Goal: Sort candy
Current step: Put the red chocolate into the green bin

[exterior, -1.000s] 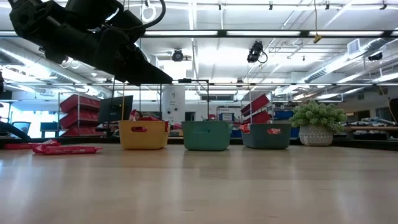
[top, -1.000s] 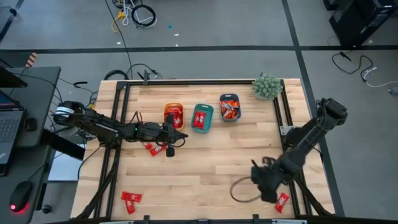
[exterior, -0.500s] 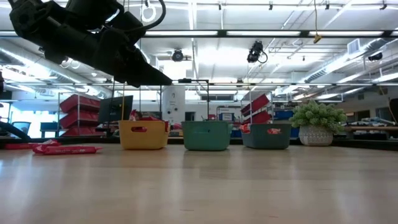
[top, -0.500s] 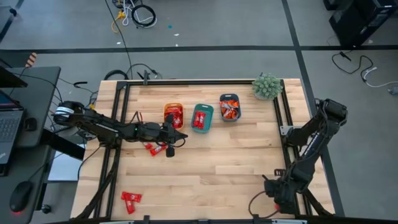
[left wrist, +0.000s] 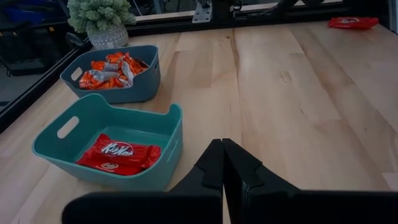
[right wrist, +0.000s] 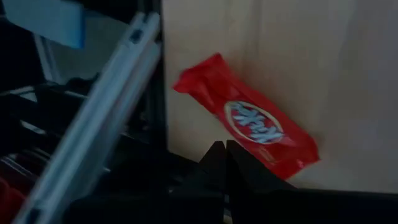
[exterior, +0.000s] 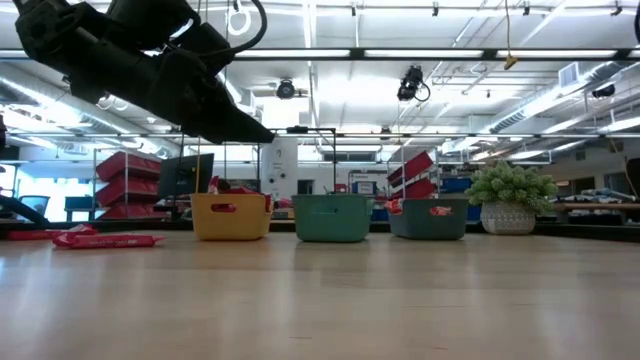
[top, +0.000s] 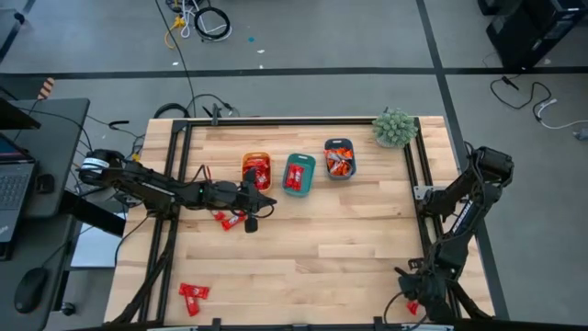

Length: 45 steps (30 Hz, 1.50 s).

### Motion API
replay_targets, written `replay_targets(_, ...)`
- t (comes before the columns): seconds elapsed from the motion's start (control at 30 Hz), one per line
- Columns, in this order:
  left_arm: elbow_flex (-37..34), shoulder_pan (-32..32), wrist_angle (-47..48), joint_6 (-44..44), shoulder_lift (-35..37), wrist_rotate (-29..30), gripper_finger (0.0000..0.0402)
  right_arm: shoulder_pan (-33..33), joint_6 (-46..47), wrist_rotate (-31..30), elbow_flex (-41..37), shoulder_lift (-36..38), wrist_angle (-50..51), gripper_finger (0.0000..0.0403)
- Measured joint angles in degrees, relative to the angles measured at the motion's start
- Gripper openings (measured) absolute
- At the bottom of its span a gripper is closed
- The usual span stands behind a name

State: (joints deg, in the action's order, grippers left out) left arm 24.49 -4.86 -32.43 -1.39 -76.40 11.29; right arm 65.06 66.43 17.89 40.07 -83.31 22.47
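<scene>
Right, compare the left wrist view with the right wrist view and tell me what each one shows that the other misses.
Only the left wrist view shows the teal bin holding two red candy bars, the grey-blue bin of orange candies, and the potted plant. Only the right wrist view gives a close look at the red candy bar lying on the table beside the dark frame rail, just ahead of the shut right gripper. Both show wooden tabletop and a shut gripper holding nothing; the left gripper is near the teal bin.
</scene>
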Motion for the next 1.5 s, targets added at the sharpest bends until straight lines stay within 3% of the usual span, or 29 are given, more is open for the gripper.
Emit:
replay_targets(0.37, 0.00, 0.00, 0.63, 0.15, 0.00, 0.00, 0.0000, -1.36, -5.54, 0.02, -4.13, 0.00, -3.27, 0.0000)
replay_targets(0.53, 0.00, 0.00, 0.64, 0.15, 0.00, 0.00, 0.0000, -6.49, -8.76, -4.78, -4.22, 0.00, -4.05, 0.0000)
replay_targets(0.73, 0.00, 0.00, 0.64, 0.15, 0.00, 0.02, 0.0000, -16.18, -17.22, -12.62, -4.22, 0.00, -4.95, 0.0000)
replay_targets(0.97, 0.00, -0.01, 0.75, 0.15, 0.00, 0.02, 0.0000, -32.21, -26.16, -19.19, -4.24, 0.00, -5.34, 0.0000)
replay_targets(1.17, 0.00, 0.00, 1.10, 0.15, 0.00, 0.02, 0.0000, -45.30, -32.70, -23.09, -4.28, -0.02, -12.48, 0.0001)
replay_targets(1.33, 0.00, 0.00, 1.08, -0.11, 0.00, 0.02, 0.0000, -53.60, -39.04, -23.35, -3.73, -0.02, -18.16, 0.0001)
replay_targets(1.5, 0.00, -0.02, 1.03, -0.15, 0.00, 0.02, 0.0000, -56.85, -43.02, -21.24, -0.81, -0.04, -18.59, 0.0021)
